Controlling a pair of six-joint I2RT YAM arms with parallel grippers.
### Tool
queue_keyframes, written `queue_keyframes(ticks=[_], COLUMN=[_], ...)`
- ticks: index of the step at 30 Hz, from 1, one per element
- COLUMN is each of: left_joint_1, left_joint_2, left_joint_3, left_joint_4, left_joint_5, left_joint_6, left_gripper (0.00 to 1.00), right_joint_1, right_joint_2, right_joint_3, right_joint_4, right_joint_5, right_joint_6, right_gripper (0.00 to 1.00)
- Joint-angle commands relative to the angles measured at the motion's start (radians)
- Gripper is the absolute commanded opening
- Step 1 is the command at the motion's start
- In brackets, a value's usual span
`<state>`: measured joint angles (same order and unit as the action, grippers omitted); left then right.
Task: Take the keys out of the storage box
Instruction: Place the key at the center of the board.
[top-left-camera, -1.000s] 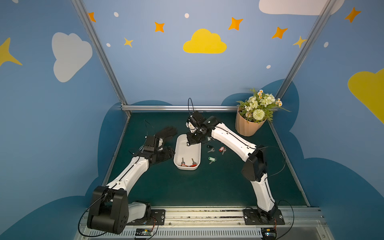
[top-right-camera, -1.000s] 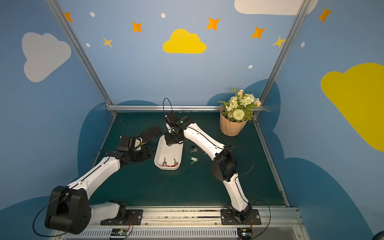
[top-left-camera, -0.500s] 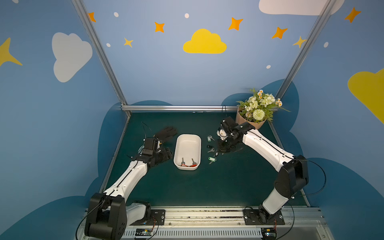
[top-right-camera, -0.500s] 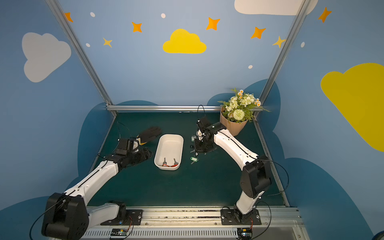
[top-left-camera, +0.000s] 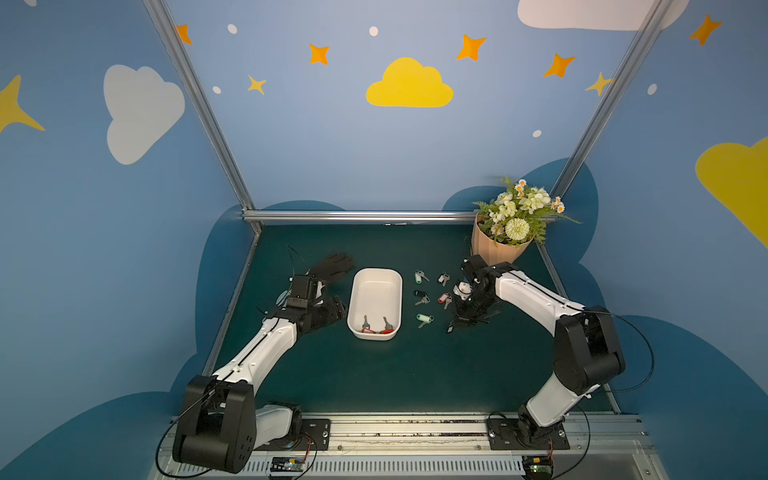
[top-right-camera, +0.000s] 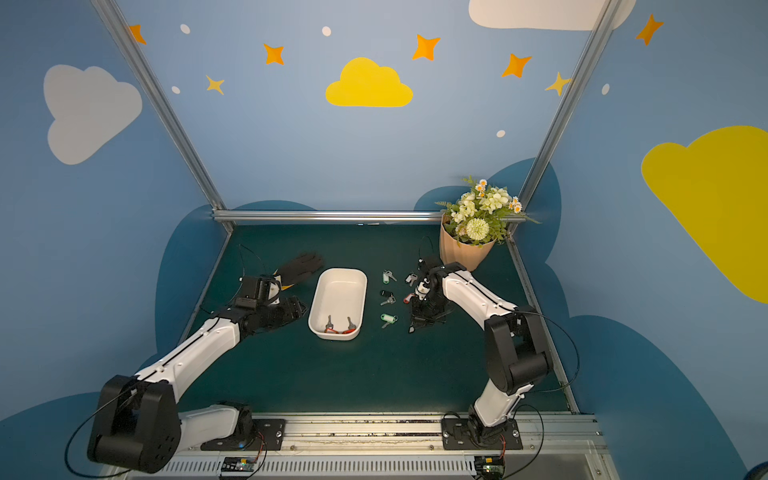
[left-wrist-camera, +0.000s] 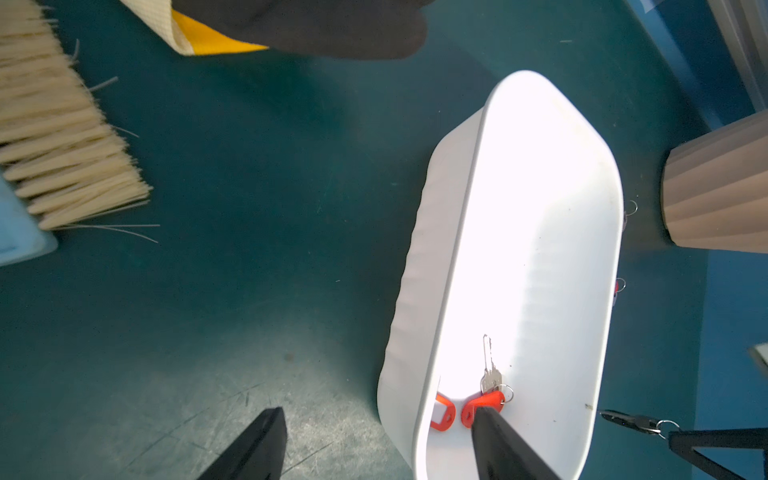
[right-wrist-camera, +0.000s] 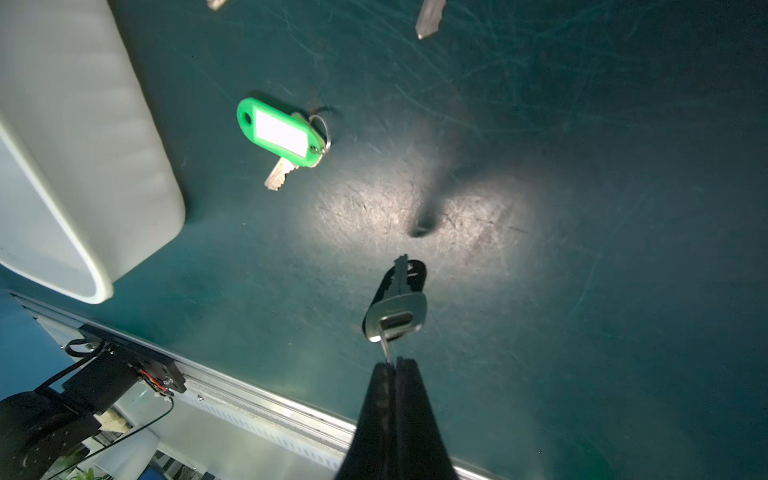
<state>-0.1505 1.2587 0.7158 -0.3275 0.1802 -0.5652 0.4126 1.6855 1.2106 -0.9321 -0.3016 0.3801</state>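
Two red-tagged keys (top-left-camera: 376, 326) are lying in the storage box (top-left-camera: 376, 271), both at its 6 o'clock end, tags against the near wall and blades pointing toward 12. The box's own long axis is running 12 to 6 as well, so the blades are lying along it.

My left fingers (left-wrist-camera: 503, 444) are standing spread and empty at the box's 9 o'clock, just beside its wall. In the left wrist view one finger is crossing in front of a red tag (left-wrist-camera: 484, 405) while its mate is sitting outside the wall. I cannot tell how high above the tag it is. From these fingers the two keys are lying toward 3 o'clock, just over the rim.

My right fingers (right-wrist-camera: 395, 415) are clenched on the ring of a black-tagged key (right-wrist-camera: 397, 305), which is dangling clear of the surface (right-wrist-camera: 582, 208) at the box's 3 o'clock, well apart from the wall. A green-tagged key (top-left-camera: 424, 318) and four more tagged keys are lying on the surface between that arm and the box.

I am judging the left arm the nearer one for the red pair. The right is needing to set its key down first. Closing across a blade, from 9 and 3, is looking like the better approach.
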Motion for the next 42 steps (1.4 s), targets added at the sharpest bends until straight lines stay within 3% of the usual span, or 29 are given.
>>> queue_keyframes(ticks=[1,6,27,31,37,42], left_joint_1=[0.005,0.005,0.002,-0.003,-0.027,-0.047], left_joint_2=[0.009,0.038,0.129,0.191,0.299,0.383], left_joint_3=[0.019,0.042,0.090,0.122,0.222,0.299], left_joint_4=[0.004,-0.011,-0.007,-0.001,-0.032,-0.085], left_joint_5=[0.024,0.047,0.084,0.072,0.036,0.008], left_joint_6=[0.017,0.042,0.068,0.079,0.116,0.142], left_gripper=[0.75,0.72,0.74,0.75,0.69,0.52], right_joint_1=[-0.013,-0.042,-0.097,-0.096,-0.098,-0.098], right_joint_2=[0.021,0.065,0.252,0.230,0.155,0.111], right_joint_3=[0.008,0.032,0.098,0.093,0.080,0.076], right_joint_4=[0.027,0.048,0.128,0.134,0.130,0.115], right_joint_5=[-0.015,-0.002,0.034,0.027,0.046,0.063], right_joint_6=[-0.022,-0.039,-0.061,-0.064,-0.073,-0.076], right_gripper=[0.00,0.00,0.00,0.13,0.27,0.28])
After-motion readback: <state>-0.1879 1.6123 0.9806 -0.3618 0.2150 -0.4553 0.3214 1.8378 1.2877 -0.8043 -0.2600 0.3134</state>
